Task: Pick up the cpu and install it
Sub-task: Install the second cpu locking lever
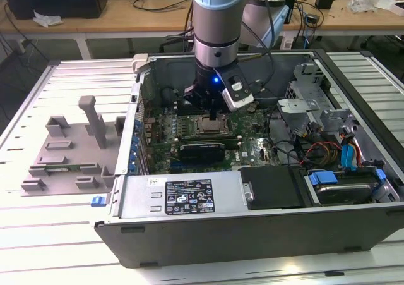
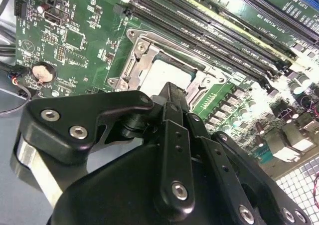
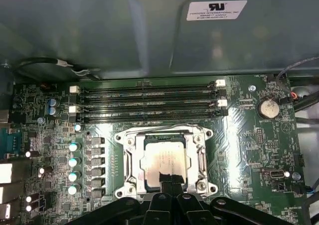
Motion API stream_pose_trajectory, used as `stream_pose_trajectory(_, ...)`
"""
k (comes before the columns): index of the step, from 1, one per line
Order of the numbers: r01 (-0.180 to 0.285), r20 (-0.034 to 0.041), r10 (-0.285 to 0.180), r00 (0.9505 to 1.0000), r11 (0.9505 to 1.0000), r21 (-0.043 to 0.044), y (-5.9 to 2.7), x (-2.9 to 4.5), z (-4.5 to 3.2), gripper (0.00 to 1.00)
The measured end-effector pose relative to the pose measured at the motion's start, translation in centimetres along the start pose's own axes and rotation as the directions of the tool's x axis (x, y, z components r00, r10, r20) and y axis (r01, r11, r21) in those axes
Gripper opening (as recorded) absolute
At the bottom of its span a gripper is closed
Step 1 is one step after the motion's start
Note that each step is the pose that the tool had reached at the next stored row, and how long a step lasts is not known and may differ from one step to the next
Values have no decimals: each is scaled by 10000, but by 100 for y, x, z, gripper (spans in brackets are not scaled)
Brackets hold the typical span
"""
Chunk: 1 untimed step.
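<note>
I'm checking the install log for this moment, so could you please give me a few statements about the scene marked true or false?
1. The cpu lies inside the metal-framed socket on the motherboard. True.
2. The claw is over the grey tray outside the case. False: it hangs inside the computer case, right at the socket.
3. The claw's tip overlaps one edge of the cpu in the first wrist view. True.
4. A round coin battery sits on the motherboard. True.
5. The cpu rests on the grey tray. False: it is in the socket.
</note>
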<state>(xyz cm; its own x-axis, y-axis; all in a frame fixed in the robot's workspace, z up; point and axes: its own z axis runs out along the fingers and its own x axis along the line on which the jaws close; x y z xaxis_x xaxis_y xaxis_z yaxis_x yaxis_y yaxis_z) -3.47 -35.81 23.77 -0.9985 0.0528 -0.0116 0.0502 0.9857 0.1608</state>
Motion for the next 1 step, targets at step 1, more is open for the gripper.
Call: stream_pose_trajectory(1, 0, 0, 0, 10000, 10000, -1, 1, 0, 0, 11)
